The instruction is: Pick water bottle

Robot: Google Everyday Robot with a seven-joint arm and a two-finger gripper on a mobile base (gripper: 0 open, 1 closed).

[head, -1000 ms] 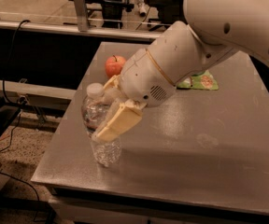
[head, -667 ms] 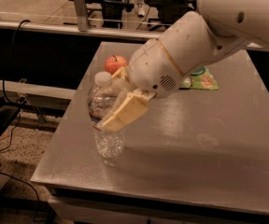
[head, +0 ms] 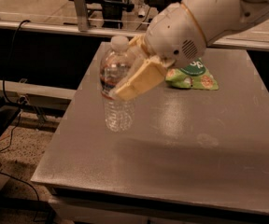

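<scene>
The water bottle is a clear ribbed plastic bottle with a white cap and a thin red-edged label band. It hangs upright above the left part of the grey table. My gripper is shut on the water bottle around its upper body, with one cream finger across the bottle's front. The white arm reaches in from the upper right. The bottle's base is off the table surface.
A green snack bag lies on the table behind the gripper. A metal rail and dark equipment run along the back. Cables lie on the floor at the left, beyond the table's left edge.
My gripper has lifted the water bottle up off the table and a little to the right. The apple seen earlier behind the bottle no longer shows.
</scene>
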